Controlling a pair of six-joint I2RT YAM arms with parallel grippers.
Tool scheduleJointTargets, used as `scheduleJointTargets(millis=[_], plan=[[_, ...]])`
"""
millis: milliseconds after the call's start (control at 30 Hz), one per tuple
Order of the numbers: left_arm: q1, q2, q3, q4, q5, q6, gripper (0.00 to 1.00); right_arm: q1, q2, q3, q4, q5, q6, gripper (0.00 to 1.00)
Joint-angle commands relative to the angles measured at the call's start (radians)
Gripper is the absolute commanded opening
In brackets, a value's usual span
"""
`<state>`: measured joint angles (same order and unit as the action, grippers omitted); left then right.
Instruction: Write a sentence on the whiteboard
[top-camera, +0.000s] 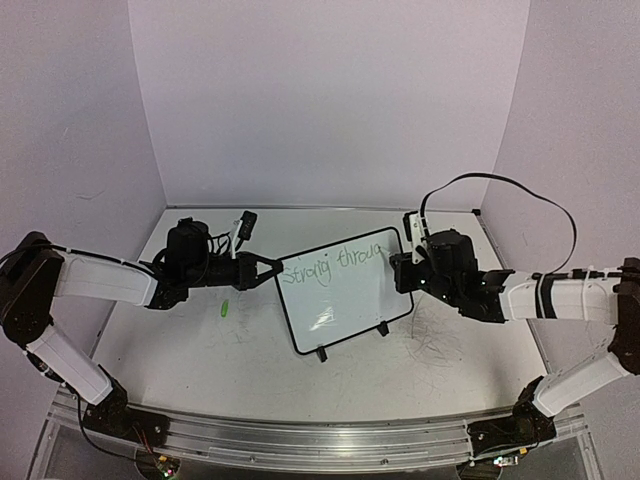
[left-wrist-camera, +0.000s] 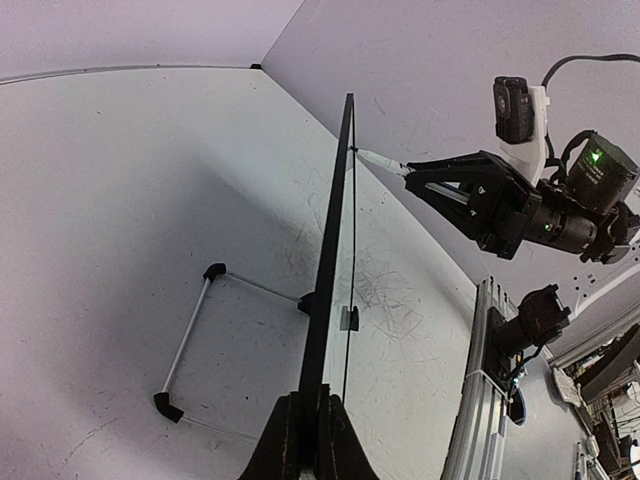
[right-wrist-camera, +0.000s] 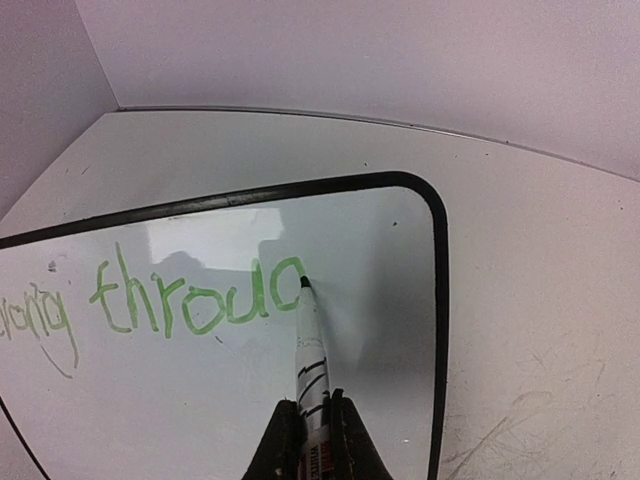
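The whiteboard (top-camera: 350, 300) is stood on the table (top-camera: 200, 350), its 9 o'clock edge clamped by the left gripper (top-camera: 276, 268). A marker (right-wrist-camera: 309, 340) is clamped in the right gripper (right-wrist-camera: 312, 445), tip pressed at 3 o'clock of the green sentence (right-wrist-camera: 190, 300).

A small green object (top-camera: 226, 308) lies on the white table (top-camera: 200, 350) (grey scribbles (top-camera: 435, 335) farther right).

Green sentence (top-camera: 333, 268) on the whiteboard (top-camera: 360, 300), reads "Strong throu", last letter perhaps an unfinished g, marker (right-wrist-camera: 311, 345) print illegible
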<state>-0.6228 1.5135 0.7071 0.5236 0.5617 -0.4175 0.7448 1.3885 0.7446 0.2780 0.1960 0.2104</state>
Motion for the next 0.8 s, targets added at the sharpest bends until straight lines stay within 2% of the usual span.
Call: scheduleJointTargets(millis=[0, 767], plan=[[-0.005, 0.019, -0.005, -0.128, -0.071, 0.076, 0.0, -0.004, 0.032, 0.041, 0.01, 0.024, -0.008, 0.0], [-0.005, 0.021, -0.002, -0.129, -0.075, 0.075, 0.0, -0.004, -0.027, -0.051, -0.036, -0.034, 0.022, 0.0]])
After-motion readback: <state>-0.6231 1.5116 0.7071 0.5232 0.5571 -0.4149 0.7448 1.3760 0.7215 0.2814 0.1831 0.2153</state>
